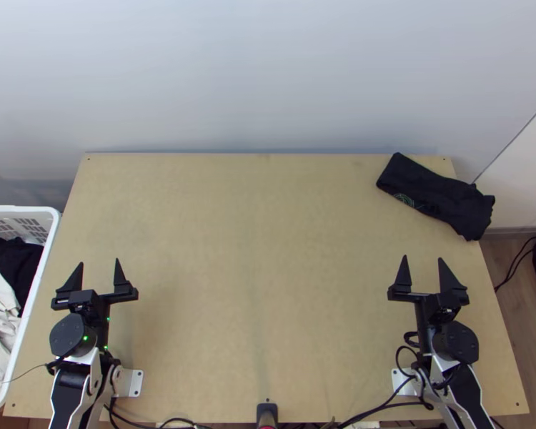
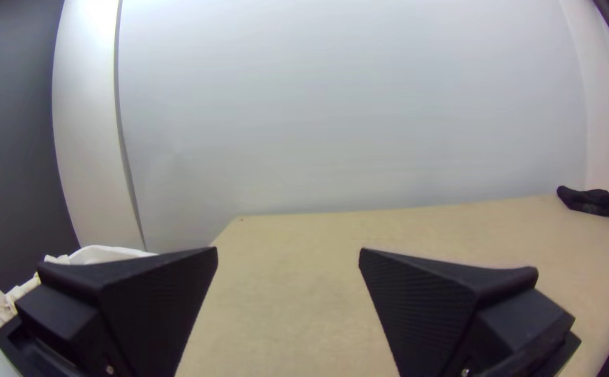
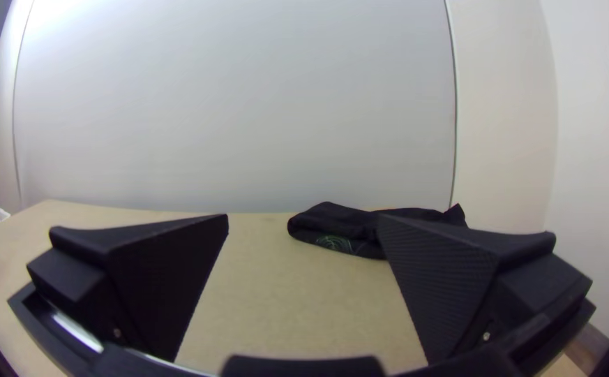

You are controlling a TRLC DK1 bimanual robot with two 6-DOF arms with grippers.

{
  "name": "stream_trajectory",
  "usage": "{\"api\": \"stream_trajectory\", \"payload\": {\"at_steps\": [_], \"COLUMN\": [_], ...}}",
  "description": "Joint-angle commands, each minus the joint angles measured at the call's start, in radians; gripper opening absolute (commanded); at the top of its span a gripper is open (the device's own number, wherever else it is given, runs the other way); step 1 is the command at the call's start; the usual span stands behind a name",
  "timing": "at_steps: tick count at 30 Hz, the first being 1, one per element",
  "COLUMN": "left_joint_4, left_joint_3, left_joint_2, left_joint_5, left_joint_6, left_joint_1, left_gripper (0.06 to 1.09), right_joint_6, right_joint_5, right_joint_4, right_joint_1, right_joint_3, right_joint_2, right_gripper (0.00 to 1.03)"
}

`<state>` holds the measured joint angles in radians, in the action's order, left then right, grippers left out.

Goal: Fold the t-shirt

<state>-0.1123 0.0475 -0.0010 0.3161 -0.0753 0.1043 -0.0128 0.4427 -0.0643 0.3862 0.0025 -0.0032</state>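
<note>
A black t-shirt [image 1: 436, 194] lies as a folded, narrow bundle at the table's far right corner, a greenish print on its near side. Its right end reaches the table's edge. In the top view my left gripper [image 1: 100, 275] stands open over the near left of the table, far from the cloth. My right gripper [image 1: 422, 270], also open, is at the near right, nearer to the bundle than the left one. The left wrist view has the open left gripper [image 2: 289, 255]; in the right wrist view, the shirt [image 3: 339, 227] lies beyond the open right gripper [image 3: 304, 223], partly behind one finger.
A white basket [image 1: 43, 275] with black and white cloths stands against the table's left side. The wooden table [image 1: 261, 272] is bare through its middle, with a pale wall behind it. Cables run along the near edge, where a small black stand [image 1: 266, 411] sits.
</note>
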Motion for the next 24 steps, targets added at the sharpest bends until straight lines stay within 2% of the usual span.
{"api": "stream_trajectory", "payload": {"at_steps": [1, 20, 24], "left_joint_4": [0.0, 0.0, 0.0], "left_joint_3": [0.0, 0.0, 0.0], "left_joint_2": [0.001, 0.001, -0.001], "left_joint_5": [0.0, 0.0, 0.0], "left_joint_6": [0.002, 0.002, 0.002], "left_joint_1": [0.0, 0.0, 0.0], "left_gripper": [1.04, 1.04, 1.04], "right_joint_6": [0.001, -0.001, -0.081], "right_joint_5": [0.001, 0.001, 0.001], "right_joint_4": [0.0, 0.0, -0.005], "right_joint_1": [0.0, 0.006, 0.037], "right_joint_3": [0.001, -0.001, 0.001], "right_joint_2": [0.0, 0.0, 0.0], "right_gripper": [0.99, 0.99, 0.99]}}
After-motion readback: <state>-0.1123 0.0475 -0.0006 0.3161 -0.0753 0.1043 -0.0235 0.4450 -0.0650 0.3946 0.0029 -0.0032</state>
